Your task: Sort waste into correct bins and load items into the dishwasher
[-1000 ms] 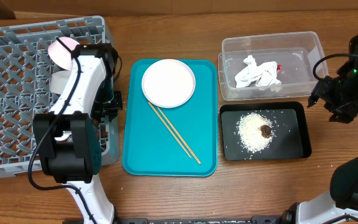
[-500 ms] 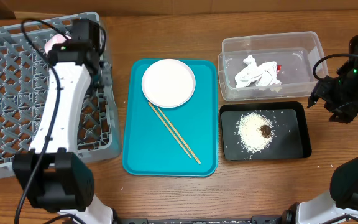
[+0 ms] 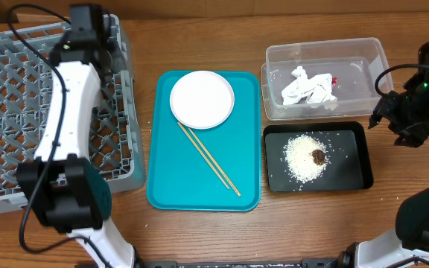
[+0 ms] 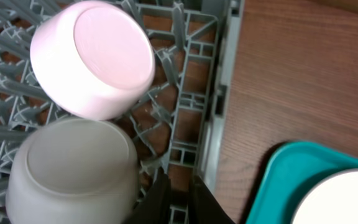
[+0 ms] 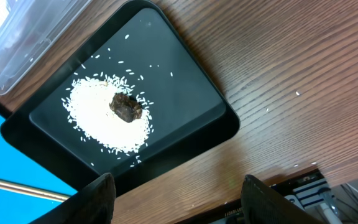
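Left gripper (image 4: pixel 179 185) shows at the bottom edge of its wrist view with its two dark fingers drawn nearly together and nothing between them, hanging over the wall of the grey dish rack (image 4: pixel 194 118) at the rack's far corner, upper left of the overhead frame. In the rack, just beside the fingers, the pink bowl (image 4: pixel 92 59) lies tilted with its base toward the camera, and the grey bowl (image 4: pixel 73 171) sits base-up directly below it in the frame. Right gripper (image 5: pixel 182 199) has its fingers spread wide and empty, above bare wood beside the black tray (image 5: pixel 185 99), which holds the pile of white rice (image 5: pixel 95 121) with a brown food bit (image 5: pixel 126 107) on top. In the overhead view the teal tray (image 3: pixel 203 190) lies in the middle, carrying the white plate (image 3: pixel 202 99) at its upper end and the chopsticks (image 3: pixel 208 160) slanting below it. At upper right, the clear tub (image 3: pixel 371 52) contains the crumpled napkin (image 3: pixel 307 88) with a bit of red wrapper (image 3: pixel 334 80) beside it.
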You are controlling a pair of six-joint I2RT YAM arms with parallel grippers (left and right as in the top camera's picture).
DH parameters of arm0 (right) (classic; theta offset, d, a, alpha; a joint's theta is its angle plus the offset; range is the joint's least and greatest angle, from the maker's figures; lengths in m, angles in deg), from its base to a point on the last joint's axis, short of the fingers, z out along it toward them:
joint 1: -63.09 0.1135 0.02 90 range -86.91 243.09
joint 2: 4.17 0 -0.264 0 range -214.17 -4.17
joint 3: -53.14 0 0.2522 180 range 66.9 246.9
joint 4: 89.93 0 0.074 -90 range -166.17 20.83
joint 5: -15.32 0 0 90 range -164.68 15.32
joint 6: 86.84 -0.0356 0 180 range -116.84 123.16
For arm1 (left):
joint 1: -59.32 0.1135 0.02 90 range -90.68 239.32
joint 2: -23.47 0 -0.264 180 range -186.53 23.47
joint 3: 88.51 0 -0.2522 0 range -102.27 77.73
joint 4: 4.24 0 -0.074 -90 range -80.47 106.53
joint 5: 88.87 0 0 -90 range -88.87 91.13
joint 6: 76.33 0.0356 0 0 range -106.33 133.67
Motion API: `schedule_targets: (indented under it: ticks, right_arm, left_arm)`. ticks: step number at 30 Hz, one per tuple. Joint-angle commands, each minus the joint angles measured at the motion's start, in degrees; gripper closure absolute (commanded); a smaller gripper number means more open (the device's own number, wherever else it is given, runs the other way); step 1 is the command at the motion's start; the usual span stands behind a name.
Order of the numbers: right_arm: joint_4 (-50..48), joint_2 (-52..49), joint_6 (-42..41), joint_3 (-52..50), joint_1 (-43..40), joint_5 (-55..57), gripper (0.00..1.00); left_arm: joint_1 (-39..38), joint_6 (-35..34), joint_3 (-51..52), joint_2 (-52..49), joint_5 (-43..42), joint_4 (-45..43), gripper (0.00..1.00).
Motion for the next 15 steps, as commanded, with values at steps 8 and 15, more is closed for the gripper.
schedule_targets:
  ticks: [8, 15]
  right_arm:
    - [-0.3, 2.1, 0.0, 0.0, 0.0, -0.3, 0.33]
    - [-0.3, 2.1, 0.0, 0.0, 0.0, -0.3, 0.33]
  left_arm:
    - [3.3, -1.3, -10.8, -13.8, -6.1, -0.7, 0.79]
    - [3.0, -1.3, -10.8, -19.4, -12.7, -5.7, 0.8]
